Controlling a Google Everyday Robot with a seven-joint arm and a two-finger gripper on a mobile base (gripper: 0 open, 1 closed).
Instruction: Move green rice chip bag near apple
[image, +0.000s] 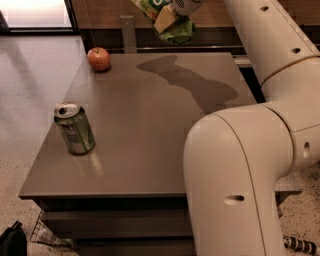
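The green rice chip bag (172, 24) hangs in the air at the top of the camera view, above the table's far edge. The gripper (175, 11) is shut on the bag's upper part, and much of the gripper is cut off by the top of the view. The apple (99, 59) is red-orange and sits at the table's far left corner, to the left of the bag and below it. The bag's shadow (165, 65) lies on the tabletop to the right of the apple.
A green soda can (74, 128) stands upright near the table's left edge. The grey table (145, 130) fills the middle. The white robot arm (250, 150) covers the right side. A railing post (127, 32) stands behind the table. A dark object (12, 242) lies on the floor at lower left.
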